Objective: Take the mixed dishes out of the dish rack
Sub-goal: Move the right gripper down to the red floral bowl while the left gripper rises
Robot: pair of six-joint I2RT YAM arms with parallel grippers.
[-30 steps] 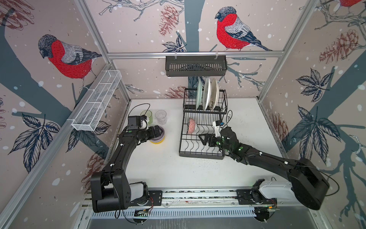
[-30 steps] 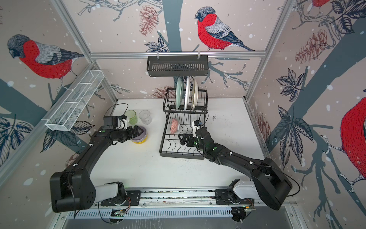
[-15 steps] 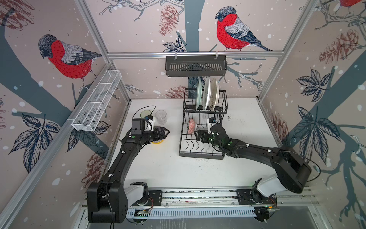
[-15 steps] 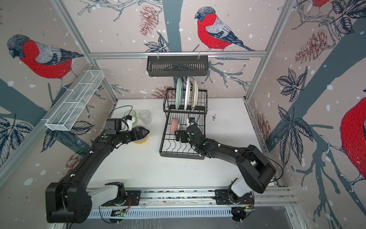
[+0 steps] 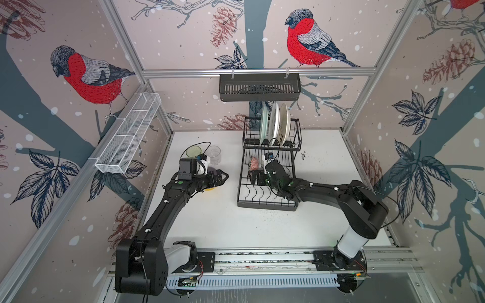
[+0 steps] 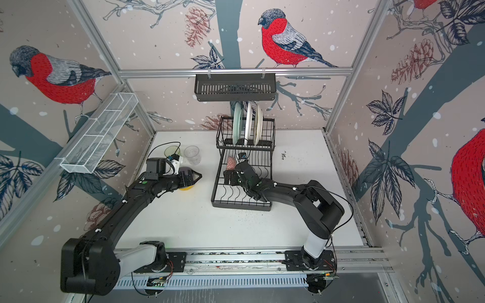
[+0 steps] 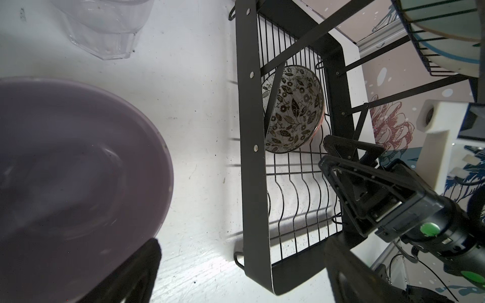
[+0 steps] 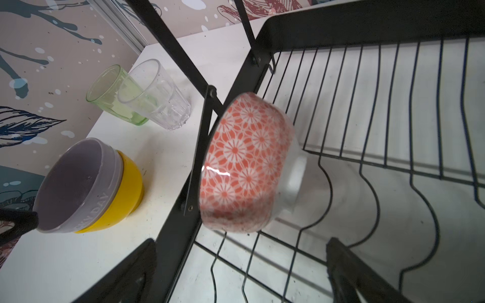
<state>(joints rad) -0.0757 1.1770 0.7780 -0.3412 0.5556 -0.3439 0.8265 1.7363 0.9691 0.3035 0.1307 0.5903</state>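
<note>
The black dish rack (image 5: 265, 206) (image 6: 241, 205) holds three upright plates (image 5: 274, 123) (image 6: 248, 123) on its raised tier. A pink patterned bowl (image 5: 254, 163) (image 8: 249, 162) (image 7: 294, 110) stands on edge on the lower grid. My right gripper (image 5: 256, 179) (image 8: 241, 275) is open just in front of that bowl, not touching it. On the table to the left, the lilac bowl (image 8: 73, 183) (image 7: 78, 170) is nested in the yellow bowl (image 8: 128, 183) (image 5: 209, 188). My left gripper (image 5: 223, 176) (image 7: 241, 283) hangs open and empty beside them.
A green glass (image 5: 193, 151) (image 8: 105, 89) and a clear glass (image 5: 213, 154) (image 8: 157, 94) stand upright behind the nested bowls. A black slotted basket (image 5: 259, 88) hangs on the back wall above the rack. A long white mesh basket (image 5: 128, 136) is mounted on the left wall.
My left gripper has drawn away from the nested bowls toward the rack. My right gripper has slid along the lower grid, closer to the pink bowl.
</note>
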